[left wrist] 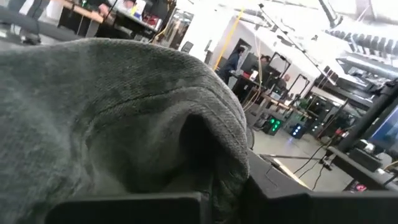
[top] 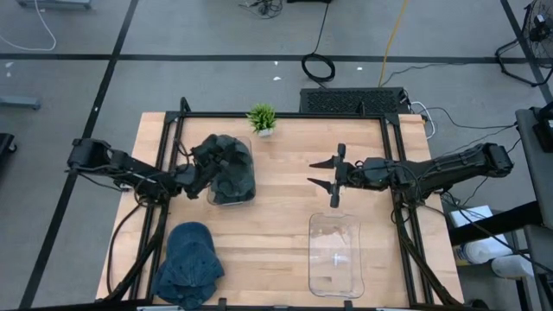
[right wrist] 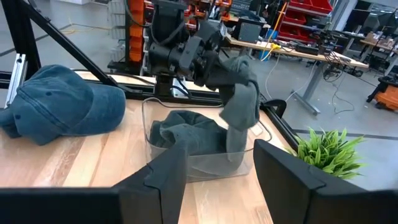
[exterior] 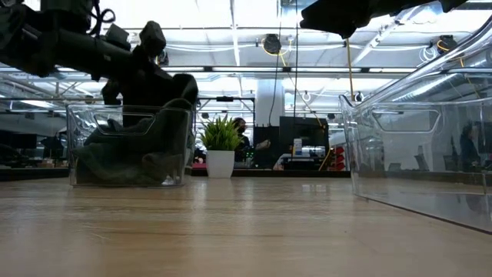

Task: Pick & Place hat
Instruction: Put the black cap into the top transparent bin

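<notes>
A dark grey hat [right wrist: 186,134] lies mostly inside a clear bin [top: 248,197] at the table's left middle, and one part of it rises out to my left gripper [right wrist: 217,62], which is shut on it above the bin. A blue denim cap [top: 188,263] rests crown up on the table near the front left corner. My right gripper [top: 321,173] hovers open over the table's middle, pointing left toward the bin, with nothing between its fingers. My left gripper pinches a bunched fold of the grey hat [right wrist: 239,78] between its two fingers, coming level from the table's left. The cloth fills much of the left wrist view [left wrist: 124,118] and hides the place of contact. The held part hangs slack below the fingers, while the hat's bulk [exterior: 131,158] rests on the bin's floor.
A second clear bin [top: 335,255] stands at the near right, close to the low camera [exterior: 415,146]. A small potted plant [top: 262,119] stands at the far edge. Bare wood lies between the two bins.
</notes>
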Robot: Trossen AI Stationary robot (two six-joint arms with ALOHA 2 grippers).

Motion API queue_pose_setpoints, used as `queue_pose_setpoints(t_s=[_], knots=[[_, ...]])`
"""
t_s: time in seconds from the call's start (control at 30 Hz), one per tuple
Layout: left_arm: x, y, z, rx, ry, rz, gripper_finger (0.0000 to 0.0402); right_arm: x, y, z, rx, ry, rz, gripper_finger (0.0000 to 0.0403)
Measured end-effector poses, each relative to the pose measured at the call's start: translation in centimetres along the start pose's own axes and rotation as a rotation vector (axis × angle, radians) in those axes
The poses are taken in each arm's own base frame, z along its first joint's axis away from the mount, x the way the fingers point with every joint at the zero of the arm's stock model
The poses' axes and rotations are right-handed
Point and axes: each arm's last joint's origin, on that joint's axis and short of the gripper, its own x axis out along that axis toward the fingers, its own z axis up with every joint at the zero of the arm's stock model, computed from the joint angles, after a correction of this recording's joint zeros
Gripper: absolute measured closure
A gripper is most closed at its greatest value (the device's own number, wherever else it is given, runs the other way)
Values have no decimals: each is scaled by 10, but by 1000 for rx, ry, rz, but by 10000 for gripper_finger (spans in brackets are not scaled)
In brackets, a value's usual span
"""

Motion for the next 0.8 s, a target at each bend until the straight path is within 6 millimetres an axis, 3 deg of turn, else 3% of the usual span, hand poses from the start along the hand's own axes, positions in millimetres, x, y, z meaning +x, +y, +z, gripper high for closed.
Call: queue_pose_setpoints(t_s=[0.33, 0.8], knots=[[0, -4, -12, -57, 17, -51, 370, 0, 0, -1, -4, 10, 2, 232], [-22, -5, -34, -104, 120, 8, 370, 0, 0, -1, -3, 8, 1, 232]])
